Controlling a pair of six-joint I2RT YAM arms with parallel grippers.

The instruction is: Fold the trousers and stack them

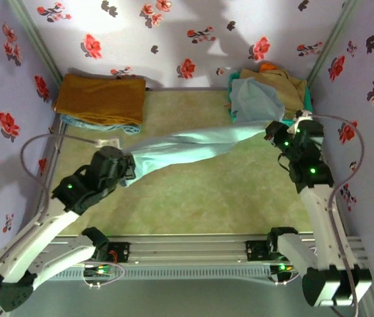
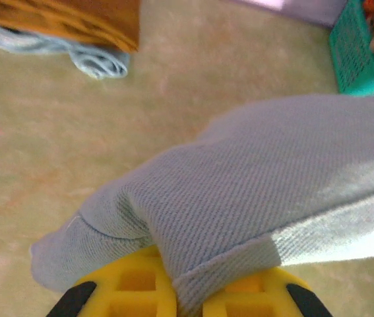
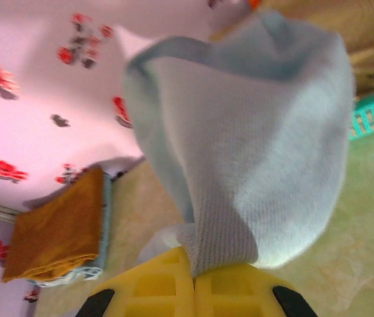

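One pair of pale blue-grey trousers point(image 1: 200, 148) is strung across the bench point(image 1: 206, 198), with an end effector gripping each end.
Top camera: one mustard-brown folded cloth point(image 1: 101, 98) lies on one pale blue folded cloth point(image 1: 111, 125) at 10 o'clock. One teal basket point(image 1: 309, 99) of beige garments point(image 1: 285, 82) sits at 1 o'clock. The green marbled bench is boxed in by lilac floral walls point(image 1: 173, 33). The left end effector point(image 1: 126, 173) at 8 o'clock and the right end effector point(image 1: 276, 135) at 2 o'clock each clamp the trousers, whose upper part is heaped against the teal basket. Left wrist camera: the yellow fingers point(image 2: 134, 287) are pressed together on a trouser hem, with the teal basket point(image 2: 355, 53) at 1 o'clock. Right wrist camera: the yellow fingers point(image 3: 154, 287) are closed tight on bunched trouser cloth, with the mustard-brown folded cloth point(image 3: 61, 231) at 8 o'clock.
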